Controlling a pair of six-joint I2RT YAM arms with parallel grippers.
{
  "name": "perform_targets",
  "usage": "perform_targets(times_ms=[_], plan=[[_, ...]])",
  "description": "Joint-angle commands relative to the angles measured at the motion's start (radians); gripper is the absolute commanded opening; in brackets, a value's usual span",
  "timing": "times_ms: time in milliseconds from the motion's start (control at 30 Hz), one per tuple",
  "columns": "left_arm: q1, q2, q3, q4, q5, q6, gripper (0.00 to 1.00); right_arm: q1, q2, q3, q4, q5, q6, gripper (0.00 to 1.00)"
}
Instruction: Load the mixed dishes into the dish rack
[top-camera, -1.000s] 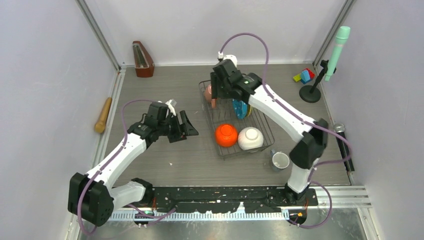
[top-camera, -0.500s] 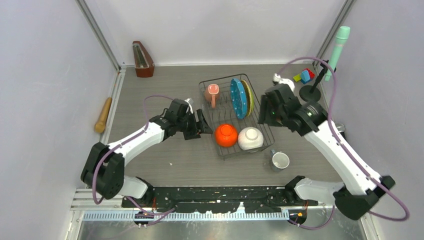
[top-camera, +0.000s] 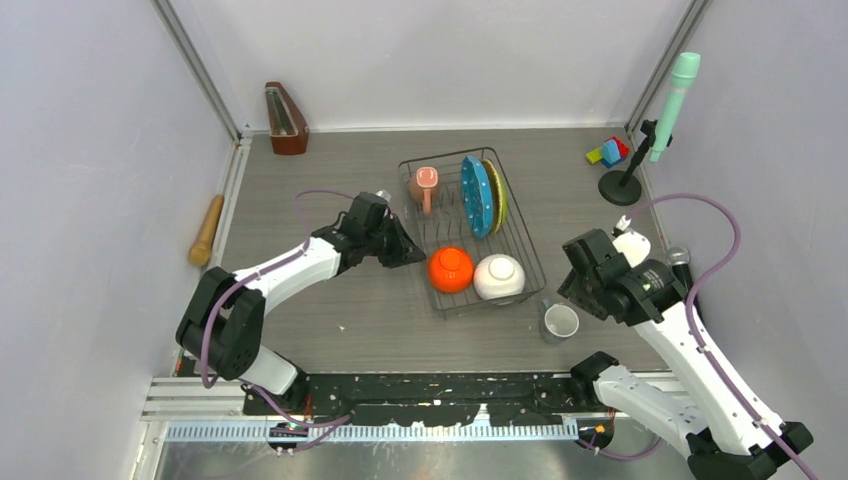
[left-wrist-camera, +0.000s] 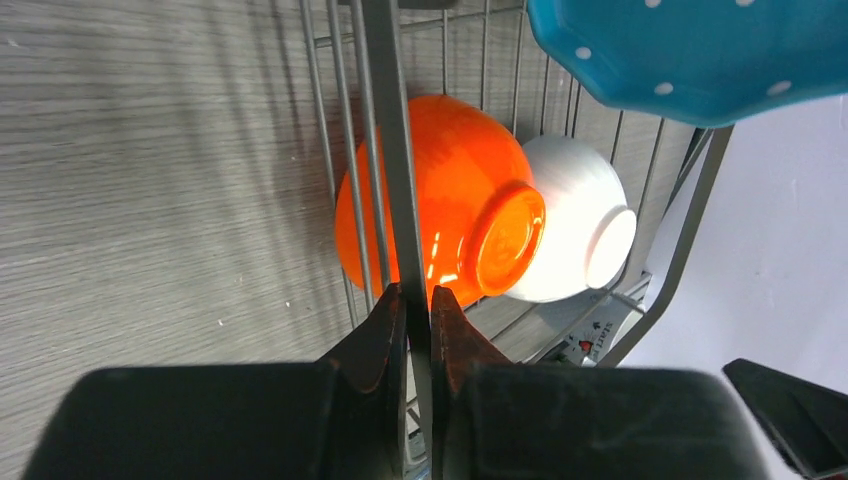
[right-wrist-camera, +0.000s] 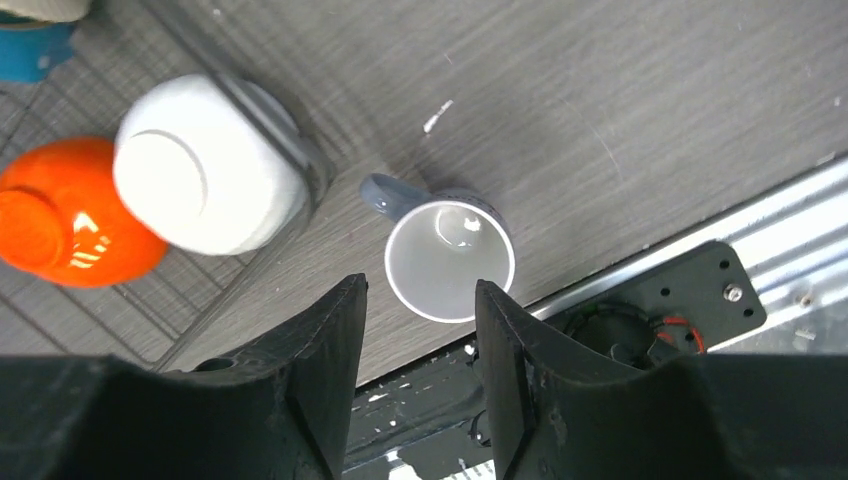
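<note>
The left gripper (left-wrist-camera: 418, 303) is pinching the rack (left-wrist-camera: 386, 120) by its rim while the right gripper (right-wrist-camera: 421, 292), jaws apart, is hovering over the mug (right-wrist-camera: 450, 262), which an off-centre closure could tip.

Bright, even light with soft shadows. Glare spots gleam on the orange bowl (left-wrist-camera: 470, 150); the dish rack (left-wrist-camera: 390, 150) wires crossing it look blurred.

Grey table (top-camera: 330, 180) carries the rack (top-camera: 441, 160) mid-table, a mug (top-camera: 560, 321) by its near right corner, a rolling pin (top-camera: 207, 230) left, a metronome (top-camera: 285, 118) far left, blocks (top-camera: 608, 152) far right.
</note>
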Motion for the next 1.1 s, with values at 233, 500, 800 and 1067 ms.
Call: perform_targets(times_ms=[233, 500, 800, 1067], plan=[[0.104, -0.036, 0.027, -0.034, -0.11, 0.097, 0.0, -0.008, -0.066, -0.241, 0.088, -0.094, 0.336, 0.51], [0.107, -0.064, 0.04, -0.074, -0.11, 0.144, 0.09, -0.008, -0.057, -0.276, 0.167, -0.056, 0.348, 0.48], [0.107, -0.136, 0.07, -0.154, -0.167, 0.207, 0.36, -0.009, 0.023, -0.195, 0.184, 0.045, 0.274, 0.48], [0.107, -0.193, 0.113, -0.235, -0.183, 0.245, 0.41, -0.021, 0.094, -0.293, 0.291, -0.002, 0.293, 0.45]])
